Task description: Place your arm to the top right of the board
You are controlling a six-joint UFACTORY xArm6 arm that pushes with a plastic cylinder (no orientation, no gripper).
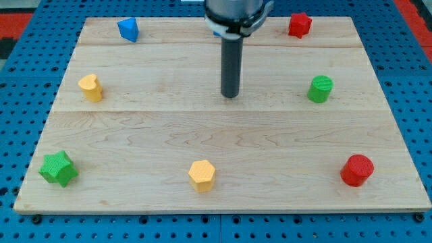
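Note:
My tip (231, 96) rests on the wooden board (223, 138) a little above its middle, touching no block. The rod rises from it to the arm at the view's top. A red star block (299, 24) sits near the board's top right corner, up and right of the tip. A green cylinder (320, 88) stands to the tip's right. A blue block (128, 29) lies at the top left. A yellow block (90, 87) lies at the left.
A green star block (58, 168) sits at the bottom left, a yellow hexagonal block (202, 175) at the bottom middle and a red cylinder (356, 169) at the bottom right. A blue pegboard (412, 81) surrounds the board.

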